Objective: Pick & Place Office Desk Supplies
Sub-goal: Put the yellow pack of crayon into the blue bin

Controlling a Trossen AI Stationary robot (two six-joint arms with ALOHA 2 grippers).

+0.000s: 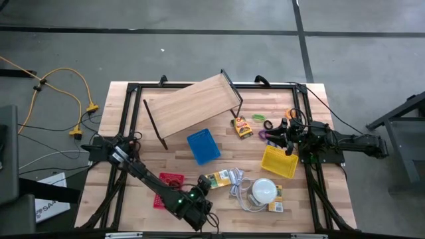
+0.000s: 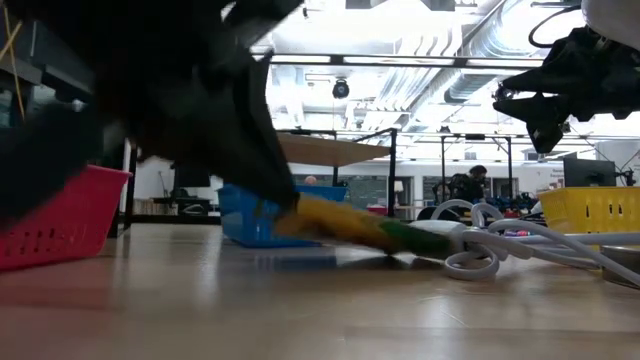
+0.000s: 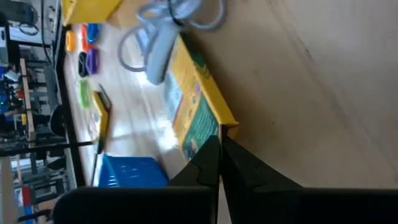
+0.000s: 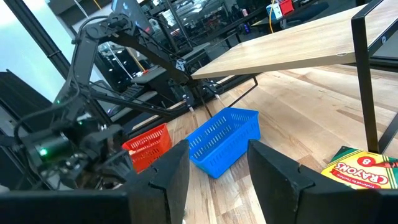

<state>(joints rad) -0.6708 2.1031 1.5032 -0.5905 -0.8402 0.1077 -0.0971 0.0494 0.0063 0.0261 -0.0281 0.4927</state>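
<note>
- Gripping the near end of a yellow-green packet (image 3: 198,118), the left gripper (image 3: 219,163) sits low at the front of the table (image 1: 312,199); its fingers are pressed together on the packet's edge; the high view puts this packet (image 1: 217,178) between the red basket (image 1: 169,188) and the white cord (image 1: 239,186).
- In the low view the packet (image 2: 350,228) lies slanted, its lifted end under the dark left arm and its far end down by the cord (image 2: 500,250).
- The right gripper (image 4: 217,177) hovers above the table's right side, over the yellow basket (image 1: 279,161); its fingers stand apart, holding nothing.
- A crayon box (image 1: 242,126) lies just right of the tilted wooden shelf (image 1: 192,106); it also shows in the right wrist view (image 4: 367,165).
- Small green (image 1: 258,117), purple (image 1: 264,135) and orange (image 1: 291,113) pieces lie loose between the crayon box and the right arm.
- The blue basket (image 1: 204,146) stands mid-table, below the shelf; a white dome (image 1: 263,190) stands beside a second printed packet (image 1: 276,206) at the front right.
</note>
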